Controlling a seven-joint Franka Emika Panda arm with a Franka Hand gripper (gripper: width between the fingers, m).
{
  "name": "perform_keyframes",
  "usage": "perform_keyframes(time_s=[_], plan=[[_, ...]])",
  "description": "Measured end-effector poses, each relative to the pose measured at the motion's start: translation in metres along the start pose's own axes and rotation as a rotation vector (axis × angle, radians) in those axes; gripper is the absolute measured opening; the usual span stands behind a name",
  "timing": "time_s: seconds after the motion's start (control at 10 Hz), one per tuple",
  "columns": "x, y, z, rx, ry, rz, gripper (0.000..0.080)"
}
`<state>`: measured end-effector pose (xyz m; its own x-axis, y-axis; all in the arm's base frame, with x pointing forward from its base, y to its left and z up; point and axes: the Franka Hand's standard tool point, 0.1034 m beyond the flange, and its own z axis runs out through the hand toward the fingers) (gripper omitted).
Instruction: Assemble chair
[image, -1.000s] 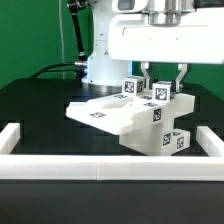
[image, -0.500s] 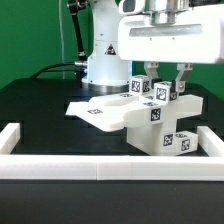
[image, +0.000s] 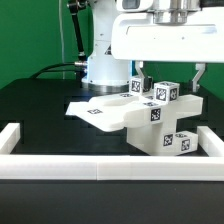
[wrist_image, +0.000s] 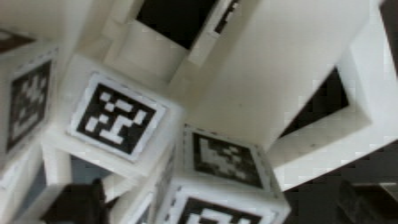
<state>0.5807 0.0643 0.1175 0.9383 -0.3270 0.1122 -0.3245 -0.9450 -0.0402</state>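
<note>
The chair (image: 150, 125) is a white blocky structure with black-and-white tags, standing right of centre on the black table. A flat slab (image: 98, 110) of it reaches toward the exterior view's left. A small tagged cube (image: 165, 93) sits on its top. My gripper (image: 169, 82) hangs straight above, open, with one finger on each side of the cube and a clear gap on both sides. The wrist view is filled by tagged white chair parts (wrist_image: 111, 110) seen very close. My fingers are hard to make out there.
A long plain white border rail (image: 100, 166) runs along the table's front, with side pieces at the left (image: 14, 134) and right (image: 212, 136). The arm's white base (image: 100, 62) stands behind the chair, with a cable beside it.
The fingers, which stood close against the top cube, have spread wide apart. The cube and chair have turned and shifted a little to the right.
</note>
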Motion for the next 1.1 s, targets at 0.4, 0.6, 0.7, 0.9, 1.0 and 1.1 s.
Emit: perform_keyframes(time_s=[0.4, 0.6, 0.7, 0.9, 1.0, 1.1], plan=[[0.0004, 0.001, -0.0003, 0.0, -0.001, -0.396, 0.0649], [0.0009, 0.0016, -0.0006, -0.002, 0.0, -0.517, 0.0649], [0.0015, 0.0031, -0.0006, -0.009, 0.0, -0.597, 0.0649], [0.0016, 0.0032, -0.0005, -0.015, -0.001, -0.633, 0.0649], [0.0017, 0.0038, -0.0001, -0.016, -0.001, -0.632, 0.052], [0.0017, 0.004, 0.0, -0.016, -0.001, -0.632, 0.052]])
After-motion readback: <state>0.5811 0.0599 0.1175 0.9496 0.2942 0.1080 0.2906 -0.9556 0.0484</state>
